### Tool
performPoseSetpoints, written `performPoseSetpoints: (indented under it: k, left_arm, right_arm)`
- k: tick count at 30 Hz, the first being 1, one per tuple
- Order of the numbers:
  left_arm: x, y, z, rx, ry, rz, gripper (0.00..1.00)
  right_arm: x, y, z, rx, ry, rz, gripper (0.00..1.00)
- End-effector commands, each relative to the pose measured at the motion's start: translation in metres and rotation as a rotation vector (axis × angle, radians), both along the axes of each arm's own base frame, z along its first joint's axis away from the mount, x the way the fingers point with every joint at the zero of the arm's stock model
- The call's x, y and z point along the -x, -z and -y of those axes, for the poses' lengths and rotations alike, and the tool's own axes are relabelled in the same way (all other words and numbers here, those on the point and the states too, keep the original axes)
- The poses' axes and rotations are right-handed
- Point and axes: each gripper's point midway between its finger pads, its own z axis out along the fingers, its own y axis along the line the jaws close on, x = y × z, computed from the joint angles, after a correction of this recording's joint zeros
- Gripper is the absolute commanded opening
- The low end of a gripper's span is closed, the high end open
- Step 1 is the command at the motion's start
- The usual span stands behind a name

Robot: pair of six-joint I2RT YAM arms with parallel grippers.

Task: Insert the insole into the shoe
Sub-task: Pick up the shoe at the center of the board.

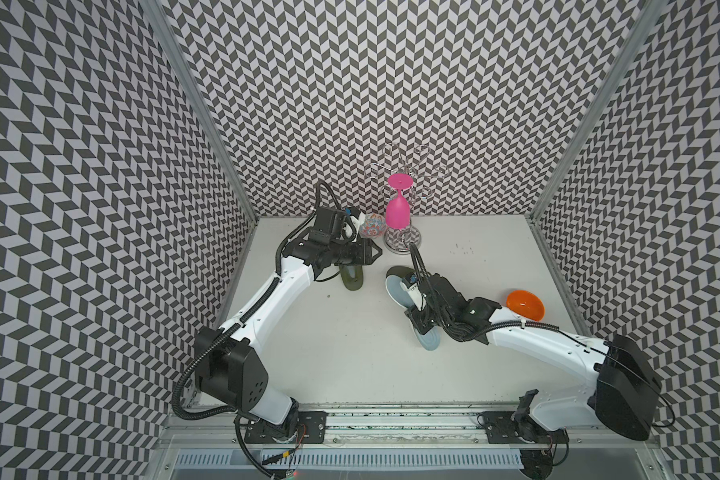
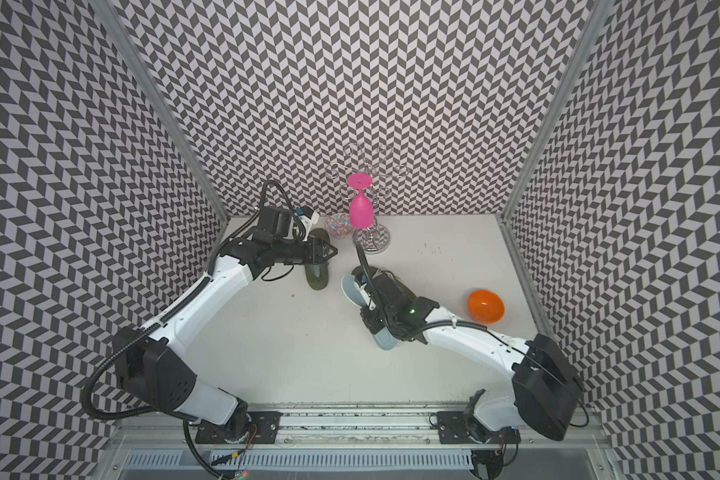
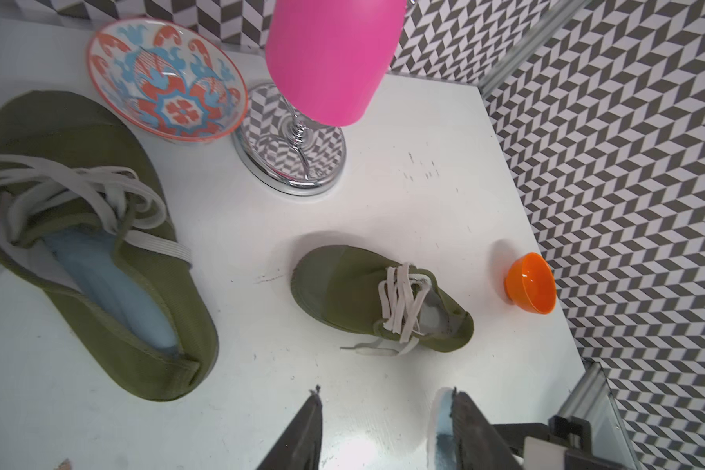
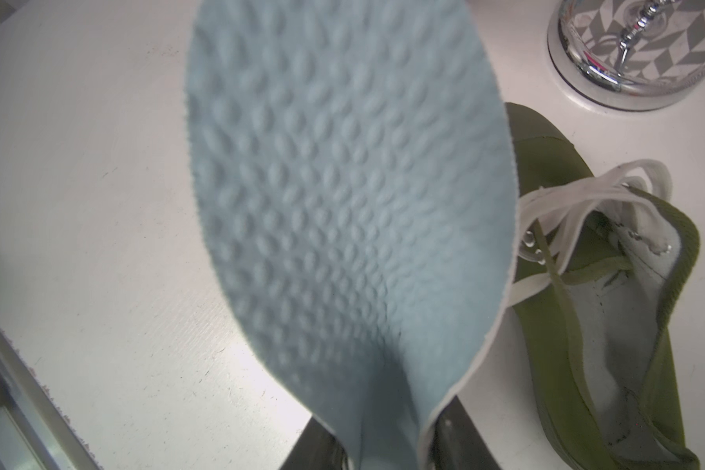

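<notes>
Light-blue insole (image 4: 342, 203) fills the right wrist view, pinched around its middle by the right end effector (image 4: 387, 441), raised over the worktop (image 4: 98, 203) just beside the green shoe (image 4: 542, 154). Left end effector (image 3: 385, 401) spread, near the other shoe (image 3: 58, 134).

Black-and-white chevron walls (image 1: 391, 83), white tabletop (image 1: 350, 365), aluminium corner posts (image 1: 200, 108), even lighting.

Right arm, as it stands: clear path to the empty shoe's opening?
Likely yes. The right hand grips the insole close by the shoe, whose opening faces up, unobstructed; the loose laces at its front might snag.
</notes>
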Motion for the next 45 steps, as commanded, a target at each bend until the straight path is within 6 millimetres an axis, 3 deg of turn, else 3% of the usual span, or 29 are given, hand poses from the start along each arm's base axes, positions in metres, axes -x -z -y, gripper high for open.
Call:
performPoseSetpoints:
  k: [1, 5, 11, 16, 22, 26, 32, 37, 45]
  left_arm:
    - [-0.006, 0.007, -0.006, -0.086, -0.06, 0.056, 0.56]
    - [0.0, 0.024, 0.017, -0.226, -0.044, 0.125, 0.59]
    - [0.014, 0.041, 0.08, -0.231, -0.003, 0.145, 0.63]
    - [0.023, 0.072, 0.123, -0.384, 0.051, 0.134, 0.66]
    - [0.03, 0.09, 0.148, -0.523, 0.055, 0.183, 0.67]
    - [0.03, 0.097, 0.164, -0.53, 0.091, 0.184, 0.54]
    - [0.022, 0.119, 0.163, -0.668, 0.11, 0.155, 0.44]
    - [0.022, 0.137, 0.168, -0.714, 0.14, 0.141, 0.42]
    - [0.009, 0.146, 0.166, -0.789, 0.118, 0.166, 0.44]
  right_arm:
    - [-0.007, -0.016, 0.017, -0.034, 0.067, -0.053, 0.35]
    - [-0.028, -0.038, 0.061, -0.113, 0.22, -0.096, 0.35]
    - [-0.054, -0.036, 0.147, -0.086, 0.475, -0.153, 0.36]
    - [-0.066, -0.033, 0.182, -0.102, 0.578, -0.169, 0.35]
    - [-0.07, -0.028, 0.192, -0.135, 0.62, -0.181, 0.35]
    - [-0.069, -0.019, 0.198, -0.163, 0.658, -0.192, 0.32]
    - [-0.075, -0.021, 0.208, -0.206, 0.688, -0.185, 0.32]
    - [-0.08, -0.024, 0.207, -0.221, 0.682, -0.181, 0.32]
    - [-0.079, -0.021, 0.201, -0.235, 0.653, -0.197, 0.32]
